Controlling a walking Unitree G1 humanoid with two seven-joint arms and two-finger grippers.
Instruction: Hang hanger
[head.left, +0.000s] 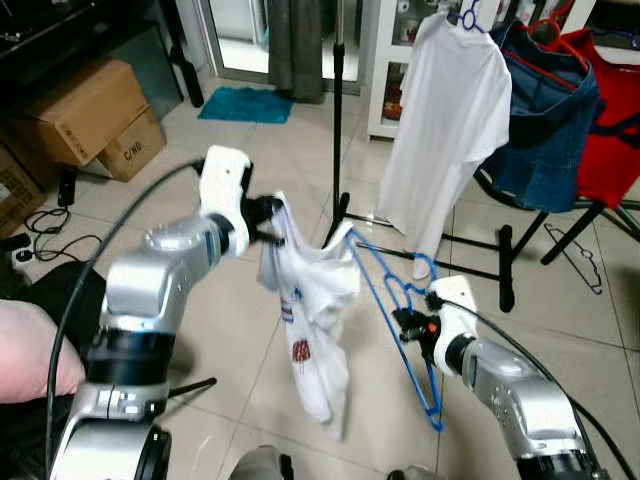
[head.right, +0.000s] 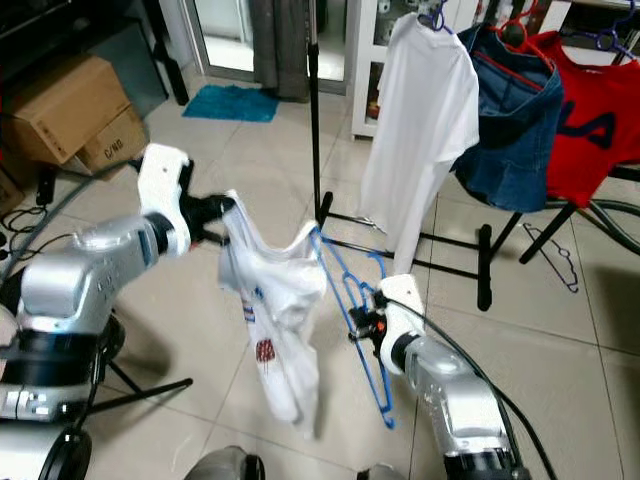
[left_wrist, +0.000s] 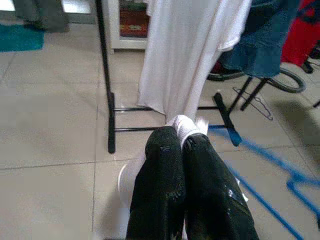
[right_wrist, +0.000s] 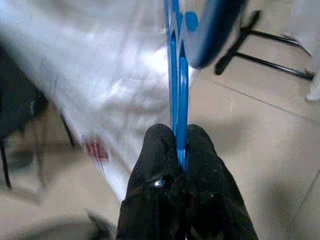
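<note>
A room in a home is shown, floored with pale tiles (head.left: 250, 150). Clothes are hung on a black rack (head.left: 505, 262): a white T-shirt (head.left: 445, 120), a denim garment (head.left: 548, 120) and a red top (head.right: 592, 105). Cardboard boxes (head.left: 85, 115) are stacked at one side, and a teal mat (head.left: 245, 104) is laid before a curtained glass door (head.left: 240, 35).
</note>
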